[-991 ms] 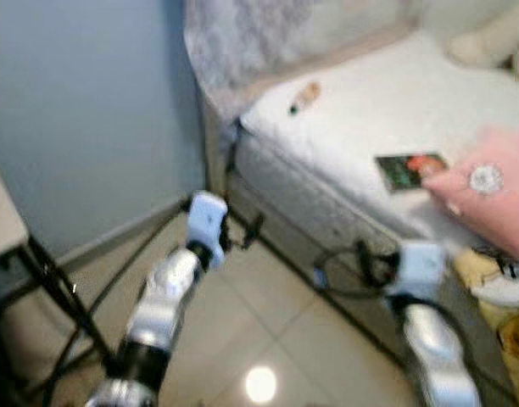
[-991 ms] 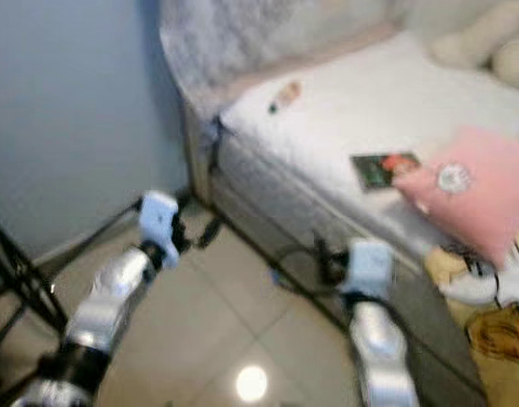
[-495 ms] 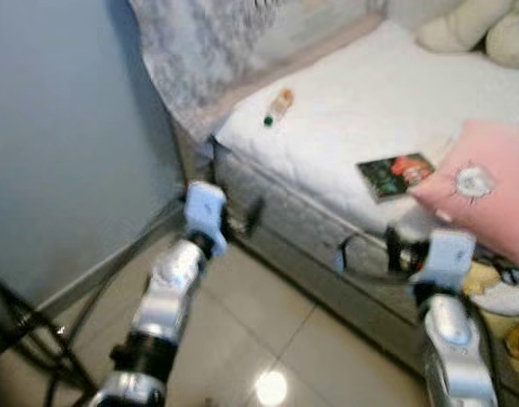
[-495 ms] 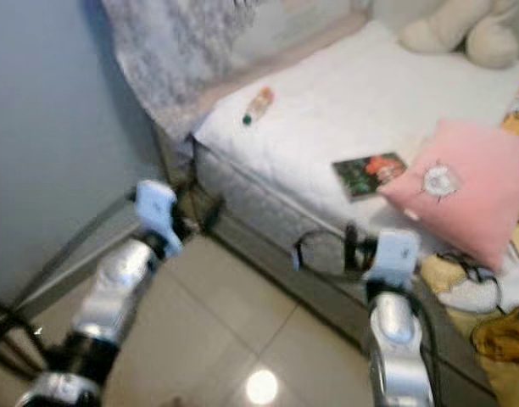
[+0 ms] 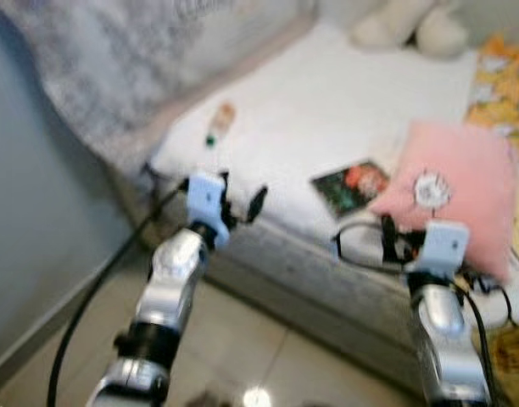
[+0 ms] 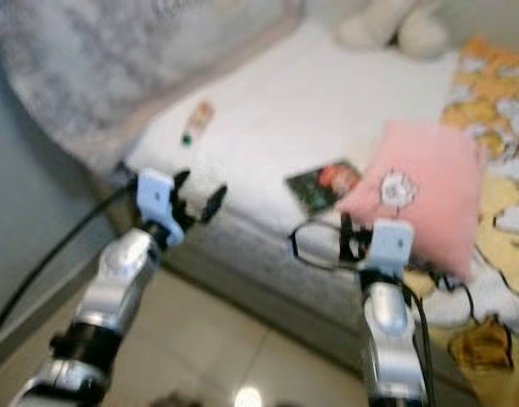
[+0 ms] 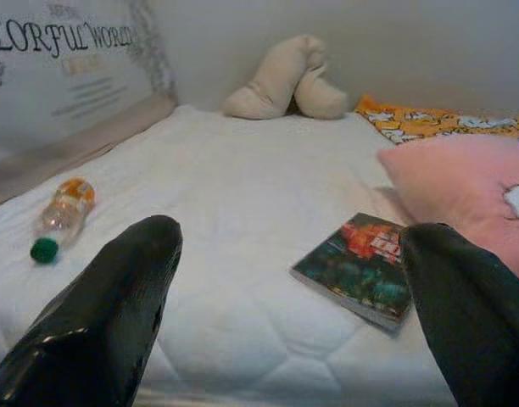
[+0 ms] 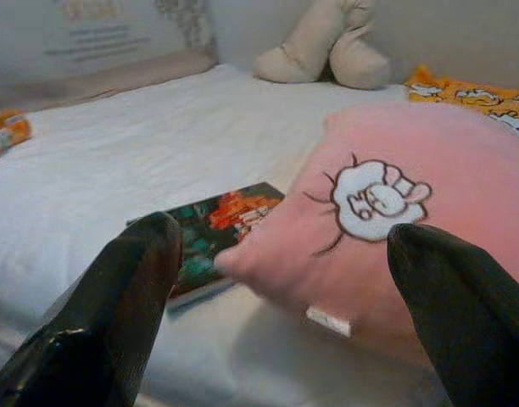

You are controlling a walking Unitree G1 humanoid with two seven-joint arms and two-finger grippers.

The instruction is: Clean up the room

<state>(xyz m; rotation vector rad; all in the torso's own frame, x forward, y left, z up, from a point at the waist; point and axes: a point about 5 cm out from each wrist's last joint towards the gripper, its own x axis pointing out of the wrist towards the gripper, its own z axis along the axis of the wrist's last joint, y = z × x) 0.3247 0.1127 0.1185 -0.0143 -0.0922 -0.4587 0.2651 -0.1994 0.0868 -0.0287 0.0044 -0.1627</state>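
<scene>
A white mattress (image 5: pixel 327 110) fills the space ahead. On it lie a plastic bottle (image 5: pixel 219 123) with a green cap near the corner, a dark paperback book (image 5: pixel 351 184) and a pink cushion (image 5: pixel 450 191) with a white patch. A beige plush toy (image 5: pixel 408 25) rests at the far end. My left gripper (image 5: pixel 242 202) is open at the mattress's near edge, with the bottle (image 7: pixel 60 216) and book (image 7: pixel 361 267) beyond it. My right gripper (image 5: pixel 361 242) is open just before the cushion (image 8: pixel 404 212) and book (image 8: pixel 221 220), empty.
A grey patterned cloth (image 5: pixel 98 76) hangs at the bed's head on the left, by a blue-grey wall (image 5: pixel 22 237). An orange-patterned sheet (image 5: pixel 501 76) covers the bed's far right. Tiled floor (image 5: pixel 259 356) lies below; a black cable (image 5: pixel 98 288) runs along my left arm.
The camera has swung right and toward the bed, so the mattress now fills the frame. Both grippers have come up to the mattress's edge. The things on the bed have not moved.
</scene>
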